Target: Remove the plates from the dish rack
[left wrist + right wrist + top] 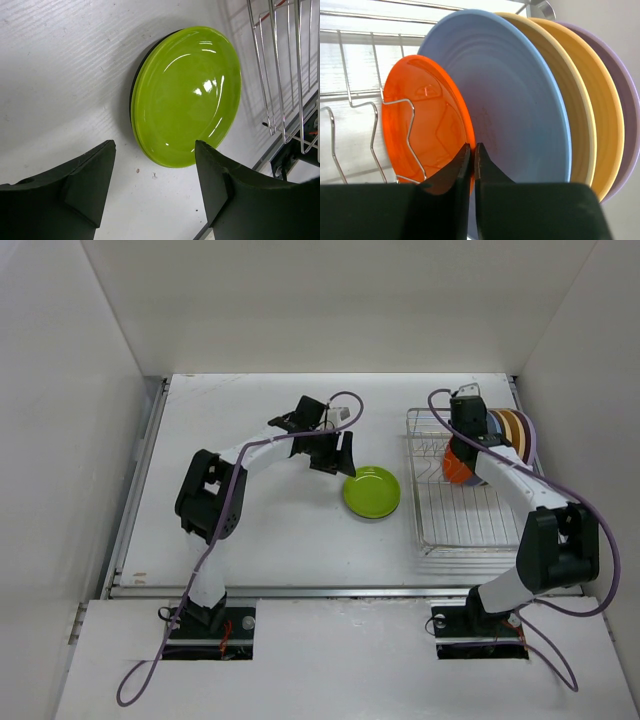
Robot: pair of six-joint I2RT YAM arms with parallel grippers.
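Frame centre: the round lime green plastic plate (372, 492) lies flat on the white surface (260, 530), with the left gripper (155, 145) wide above it. Upper right: the right gripper (471, 150) pinches the round orange plastic plate (430, 125) upright in the silver wire dish rack (470, 525).

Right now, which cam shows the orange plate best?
Right wrist: the orange plate fills the left of frame, upright in the dish rack before the blue plate, right claw pinched at its rim. Top external shows only an orange sliver under the right arm. Left wrist doesn't show it.
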